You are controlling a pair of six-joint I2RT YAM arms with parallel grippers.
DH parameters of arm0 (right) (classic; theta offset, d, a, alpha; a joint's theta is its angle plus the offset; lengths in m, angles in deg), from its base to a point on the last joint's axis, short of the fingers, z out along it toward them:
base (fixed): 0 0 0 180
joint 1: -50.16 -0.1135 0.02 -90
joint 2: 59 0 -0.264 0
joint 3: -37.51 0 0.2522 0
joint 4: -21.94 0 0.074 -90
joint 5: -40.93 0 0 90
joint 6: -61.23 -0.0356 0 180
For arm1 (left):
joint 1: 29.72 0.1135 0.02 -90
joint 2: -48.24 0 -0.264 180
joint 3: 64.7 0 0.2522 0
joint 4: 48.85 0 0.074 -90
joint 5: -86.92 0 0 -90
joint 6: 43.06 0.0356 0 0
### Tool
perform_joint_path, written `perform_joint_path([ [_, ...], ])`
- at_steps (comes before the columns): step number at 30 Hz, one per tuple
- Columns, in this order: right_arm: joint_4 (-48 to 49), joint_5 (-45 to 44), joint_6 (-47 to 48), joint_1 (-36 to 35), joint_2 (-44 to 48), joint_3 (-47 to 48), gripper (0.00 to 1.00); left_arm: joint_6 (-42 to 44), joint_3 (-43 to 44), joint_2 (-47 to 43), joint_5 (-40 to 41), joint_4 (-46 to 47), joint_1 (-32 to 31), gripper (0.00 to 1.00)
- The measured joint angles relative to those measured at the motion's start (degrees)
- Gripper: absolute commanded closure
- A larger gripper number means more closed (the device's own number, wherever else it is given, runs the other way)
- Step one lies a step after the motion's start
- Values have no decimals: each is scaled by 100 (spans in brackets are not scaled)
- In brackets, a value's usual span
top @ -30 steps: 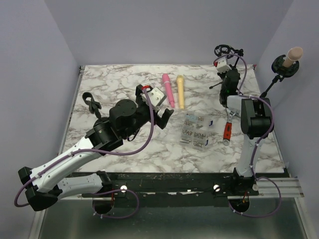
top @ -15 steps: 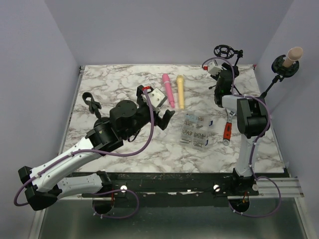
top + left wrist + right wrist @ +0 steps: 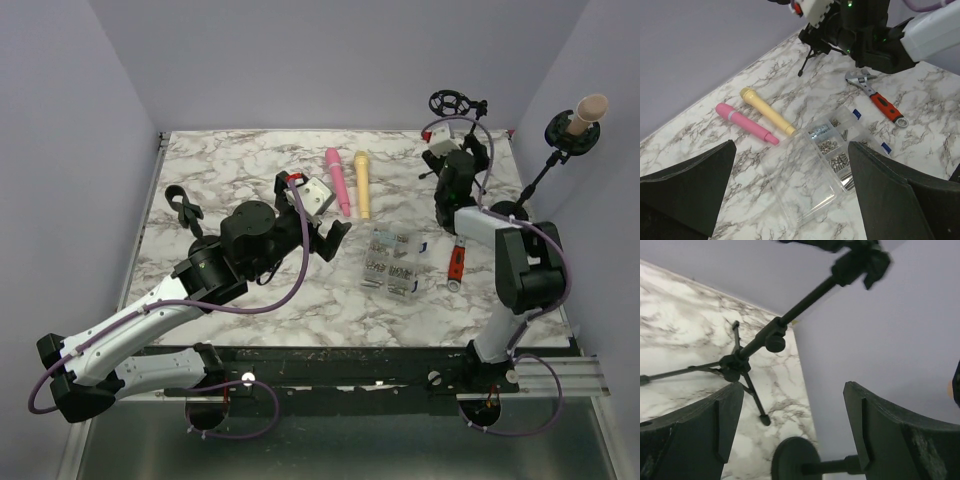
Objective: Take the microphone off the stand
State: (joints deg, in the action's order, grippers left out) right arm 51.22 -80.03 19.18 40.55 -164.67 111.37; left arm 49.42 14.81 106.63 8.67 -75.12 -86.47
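We find the microphone (image 3: 588, 108), beige, seated upright in the ring cradle (image 3: 566, 135) of the stand (image 3: 540, 172) at the far right, beyond the right edge of the tabletop (image 3: 250, 160) and close against the side wall. The right hand (image 3: 792, 425) has its fingers spread wide with nothing between them. Its own camera faces a second, empty stand (image 3: 735, 365) at the back corner rather than the loaded one. The left hand (image 3: 790, 190) is likewise spread and empty, held over the middle of the tabletop above a clear parts box (image 3: 832, 150). In our judgement the step in hand is the reach. The right hand should swing to the right, clear of the empty stand's boom, and close on the microphone body above the cradle. It should then draw the microphone out along its own axis so the light stand is not tipped. Room there is tight, with the wall just beside the cradle and the tabletop edge beneath the pole. The empty stand's legs lie near the right arm, and the wrench (image 3: 457, 262) lies beside its forearm. Open room lies on the left half. The pink microphone (image 3: 337, 180) and yellow microphone (image 3: 362, 185) lie side by side at centre back, away from the right arm's likely path to the stand.
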Motion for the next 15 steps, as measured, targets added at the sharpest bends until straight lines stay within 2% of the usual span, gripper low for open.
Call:
perform_joint_path([
  [3,-391,260,-1248,39,748,-319,9,-13,0,0,-4,0,0,2],
  [7,-597,1010,-3228,356,1274,-619,9,-35,0,0,-35,-4,0,2],
  [15,63,1869,-6828,922,1130,-1268,8,-42,0,0,-46,-4,0,2],
])
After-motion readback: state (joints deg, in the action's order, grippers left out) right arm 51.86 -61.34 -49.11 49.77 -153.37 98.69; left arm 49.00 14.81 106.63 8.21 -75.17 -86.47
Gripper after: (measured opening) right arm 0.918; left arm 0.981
